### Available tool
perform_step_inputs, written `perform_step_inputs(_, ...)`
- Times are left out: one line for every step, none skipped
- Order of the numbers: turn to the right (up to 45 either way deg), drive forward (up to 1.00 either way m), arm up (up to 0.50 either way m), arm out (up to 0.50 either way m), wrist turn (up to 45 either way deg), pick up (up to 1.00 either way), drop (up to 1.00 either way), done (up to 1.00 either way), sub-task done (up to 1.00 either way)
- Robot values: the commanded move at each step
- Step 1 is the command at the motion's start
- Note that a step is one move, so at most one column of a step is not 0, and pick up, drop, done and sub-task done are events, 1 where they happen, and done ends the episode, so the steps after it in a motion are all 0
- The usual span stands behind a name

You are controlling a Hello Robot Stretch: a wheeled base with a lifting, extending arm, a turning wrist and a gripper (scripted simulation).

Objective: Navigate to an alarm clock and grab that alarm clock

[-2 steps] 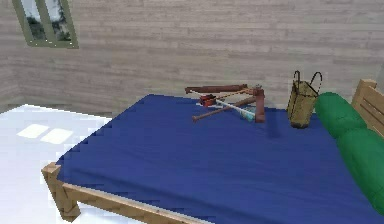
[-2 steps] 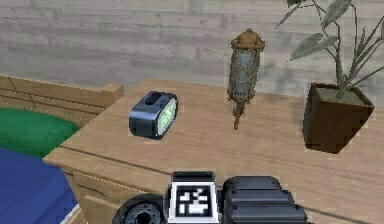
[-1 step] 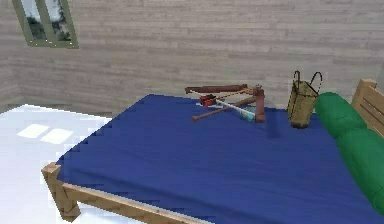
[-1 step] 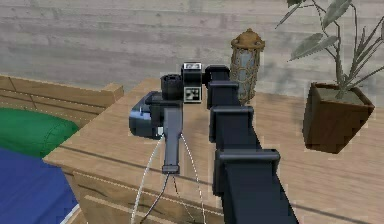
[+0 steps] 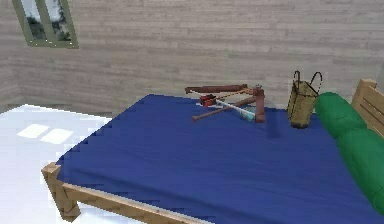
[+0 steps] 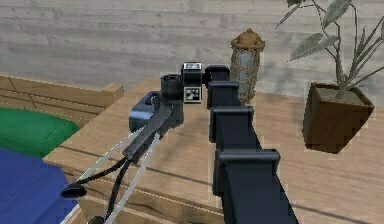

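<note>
Beside the bed, on the wooden bench, stands one tall grey thing capped with a brown dome. By the task it may be the alarm clock, though its shape does not settle that. One arm reaches out across the bench, its end about level with that capped thing, which I judge to be a line-up for the grab. The jaws slant down toward the bench's near edge, over wood and blue cover. Whether they are wide or narrow I cannot tell, nor whether they hold anything. Two white marker squares sit at the arm's end. One potted plant stands apart at the arm side view's right, probably to keep it out of the way of the bed side. On the bed lie one reddish jointed frame and one upright basket, with two green pillows propped against the headboard for sleeping.
</note>
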Motion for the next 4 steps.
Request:
perform_step_inputs(0.0,0.0,0.0,0.0,45.0,0.0,0.0,0.0,0.0)
perform_step_inputs(0.0,0.0,0.0,0.0,45.0,0.0,0.0,0.0,0.0)
perform_step_inputs(0.0,0.0,0.0,0.0,21.0,0.0,0.0,0.0,0.0)
perform_step_inputs(0.0,0.0,0.0,0.0,0.0,1.0,0.0,0.0,0.0)
